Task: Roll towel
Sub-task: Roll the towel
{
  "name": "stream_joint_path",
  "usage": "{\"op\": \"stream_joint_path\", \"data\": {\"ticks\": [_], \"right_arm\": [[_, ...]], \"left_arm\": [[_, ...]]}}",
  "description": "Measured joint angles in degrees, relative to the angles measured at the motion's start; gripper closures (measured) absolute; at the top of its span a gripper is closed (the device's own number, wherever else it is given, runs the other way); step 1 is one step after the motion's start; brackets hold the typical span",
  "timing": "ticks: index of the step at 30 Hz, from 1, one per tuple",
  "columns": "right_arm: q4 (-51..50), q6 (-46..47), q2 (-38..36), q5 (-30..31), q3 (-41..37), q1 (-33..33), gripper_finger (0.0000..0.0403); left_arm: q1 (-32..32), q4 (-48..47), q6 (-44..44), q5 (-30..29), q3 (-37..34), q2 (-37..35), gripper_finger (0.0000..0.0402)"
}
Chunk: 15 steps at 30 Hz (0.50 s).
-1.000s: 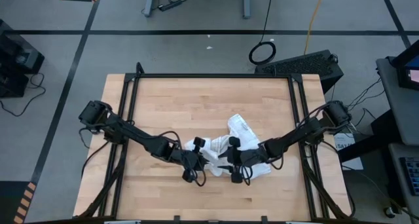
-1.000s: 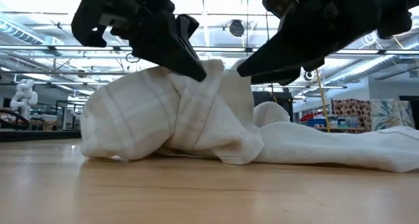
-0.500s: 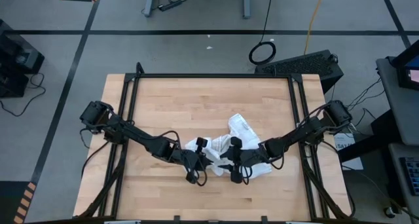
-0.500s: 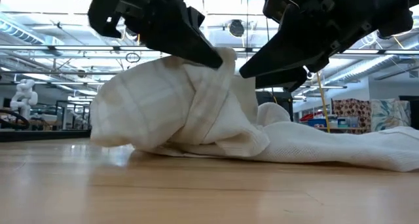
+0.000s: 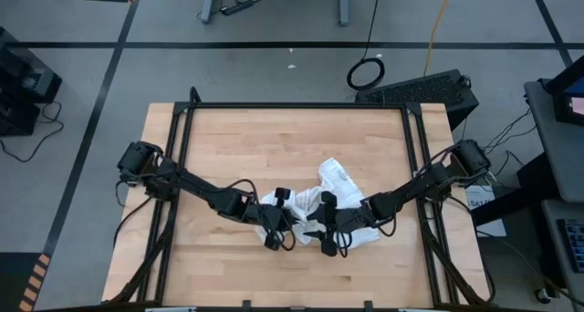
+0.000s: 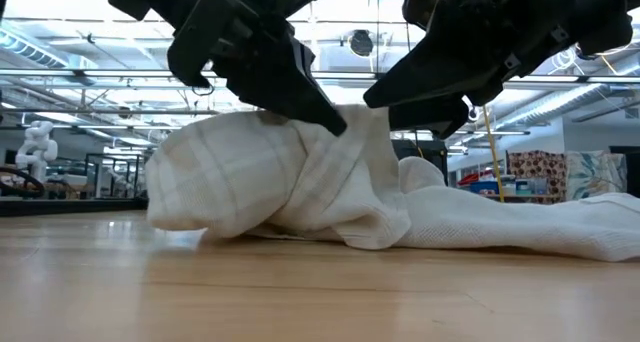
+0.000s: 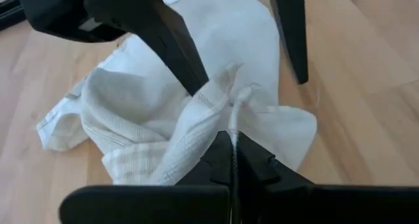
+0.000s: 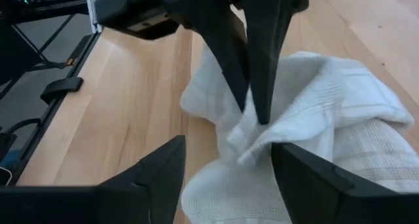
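The white towel (image 5: 339,195) lies bunched in a lump on the wooden table, right of its middle. Its lower folds rest on the wood, and a flat tail (image 6: 520,227) trails away from the lump. My left gripper (image 5: 294,223) comes in from the table's left and is shut on a raised fold at the lump's top. My right gripper (image 8: 228,144) faces it from the right, open, one finger on each side of that fold (image 7: 230,109). My left gripper pinches a raised fold of the towel (image 7: 234,119) between its two shut fingers, at their free ends. The fingers slant down from the table's left (image 6: 335,124). The fold stands up at the top of the lump, whose underside stays on the table. My right gripper's fingers (image 8: 308,175) stand close over the cloth; I cannot tell whether they touch it.
Bare wood (image 5: 274,139) stretches to the far edge and to the left of the towel. Black frame rails (image 5: 182,157) run along the table's left and right sides. The two arms meet nose to nose over the towel.
My left gripper has gone toward the table's right and a little down, keeping its hold on the fold. The towel's lump has shifted with it toward my right gripper, its left end sliding along the wood. The tail has stayed where it was.
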Motion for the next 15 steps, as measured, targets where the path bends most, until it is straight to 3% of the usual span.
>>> {"op": "stream_joint_path", "data": {"ticks": [7, 15], "right_arm": [[0.25, 0.0, 0.02, 0.04, 0.0, -0.02, 0.0202], [0.82, -1.4, 0.02, 0.42, 0.0, -0.63, 0.0312]], "left_arm": [[-0.04, 2.58, -0.31, 0.0, 0.0, 0.02, 0.0395], [-0.05, 2.5, -0.42, 0.0, 0.0, 0.02, 0.0394]]}}
